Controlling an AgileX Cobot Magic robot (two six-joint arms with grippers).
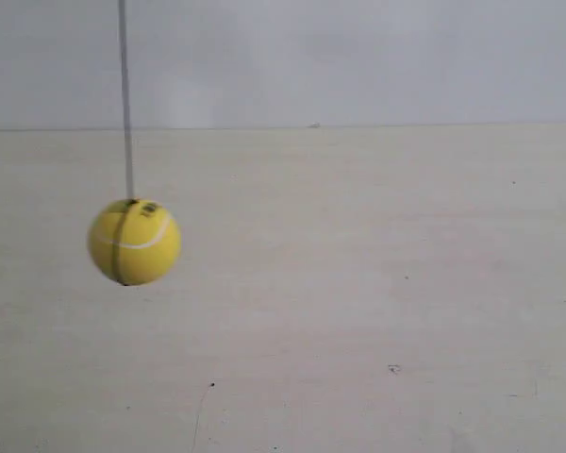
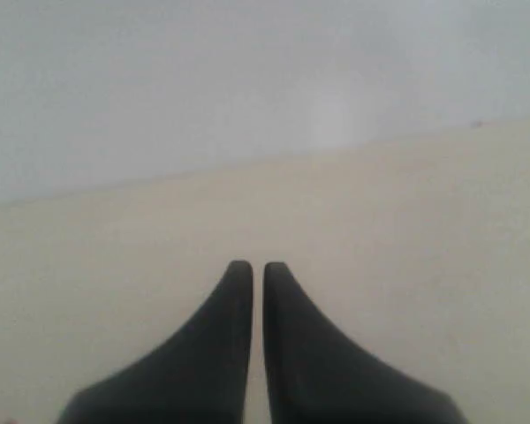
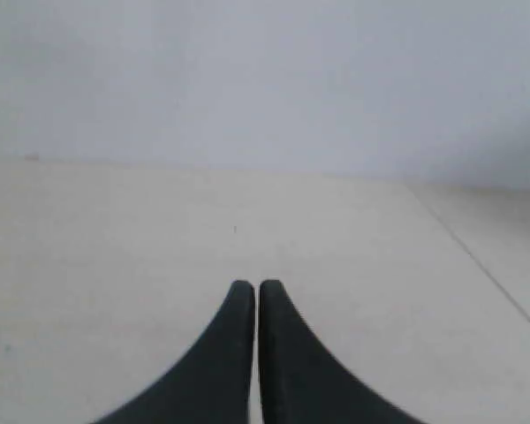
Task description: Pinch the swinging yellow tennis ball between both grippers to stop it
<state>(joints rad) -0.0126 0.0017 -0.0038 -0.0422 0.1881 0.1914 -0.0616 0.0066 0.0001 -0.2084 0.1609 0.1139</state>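
Observation:
The yellow tennis ball (image 1: 134,242) hangs on a thin dark string (image 1: 125,94) at the left of the exterior view, above the pale tabletop; its white seam and a small black print show near the top. Neither gripper appears in the exterior view. In the left wrist view my left gripper (image 2: 258,268) is shut, its black wedge fingers nearly touching with nothing between them. My right gripper (image 3: 255,287) in the right wrist view is shut the same way, also holding nothing. The ball shows in neither wrist view.
A pale cream tabletop (image 1: 377,302) runs back to a grey-white wall (image 1: 358,57). A few small dark specks (image 1: 393,369) mark the surface. A thin seam line (image 3: 481,265) crosses the table in the right wrist view.

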